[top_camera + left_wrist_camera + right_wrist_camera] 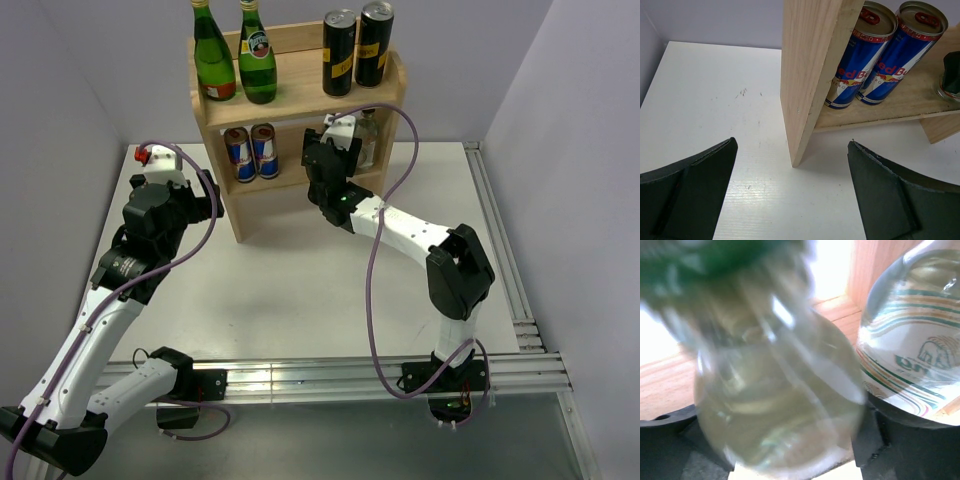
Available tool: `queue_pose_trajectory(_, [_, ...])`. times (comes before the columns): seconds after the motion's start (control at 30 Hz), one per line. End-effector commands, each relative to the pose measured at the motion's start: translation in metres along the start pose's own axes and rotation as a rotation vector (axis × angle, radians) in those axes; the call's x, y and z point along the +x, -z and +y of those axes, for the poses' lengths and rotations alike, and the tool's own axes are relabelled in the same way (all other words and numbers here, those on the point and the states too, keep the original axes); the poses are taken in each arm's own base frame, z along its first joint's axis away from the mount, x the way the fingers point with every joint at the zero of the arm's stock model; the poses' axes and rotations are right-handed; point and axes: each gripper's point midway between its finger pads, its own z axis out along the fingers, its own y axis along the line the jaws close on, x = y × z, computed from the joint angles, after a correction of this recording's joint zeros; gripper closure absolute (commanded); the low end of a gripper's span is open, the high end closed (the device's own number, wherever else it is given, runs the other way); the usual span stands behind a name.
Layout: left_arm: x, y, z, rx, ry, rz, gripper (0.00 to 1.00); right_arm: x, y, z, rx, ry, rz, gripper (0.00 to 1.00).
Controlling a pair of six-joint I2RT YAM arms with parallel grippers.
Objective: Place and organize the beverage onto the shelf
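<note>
The light wood shelf stands at the back of the table. Its top holds two green bottles and two black cans. Two Red Bull cans stand on the lower board at the left. My right gripper reaches into the lower tier at the right. In the right wrist view it is open around a clear bottle, blurred, beside a second labelled clear bottle. My left gripper is open and empty, high over the table, facing the shelf's left side panel.
The Red Bull cans show just past the side panel in the left wrist view. Grey walls close in the table on the left, back and right. An aluminium rail runs along the right and near edges. Purple cables loop over both arms.
</note>
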Motion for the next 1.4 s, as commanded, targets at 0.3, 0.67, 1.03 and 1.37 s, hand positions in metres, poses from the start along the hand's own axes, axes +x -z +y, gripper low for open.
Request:
queue_pose_trajectory(0.3, [-0.012, 0.003, -0.003, 0.021, 0.034, -0.042, 0.01, -0.026, -0.011, 0.001, -0.017, -0.087, -0.035, 0.09])
queue_pose_trajectory(0.67, [-0.013, 0.003, -0.001, 0.02, 0.039, -0.043, 0.01, -0.01, 0.004, 0.015, -0.121, -0.078, 0.016, 0.0])
queue_pose_trajectory(1.03, [-0.014, 0.003, 0.002, 0.015, 0.041, -0.046, 0.01, -0.004, 0.029, 0.013, -0.164, -0.079, 0.047, 0.0])
queue_pose_trajectory(1.37, [-0.013, 0.002, 0.003, 0.009, 0.04, -0.042, 0.01, 0.005, 0.06, 0.004, -0.164, -0.073, 0.073, 0.0])
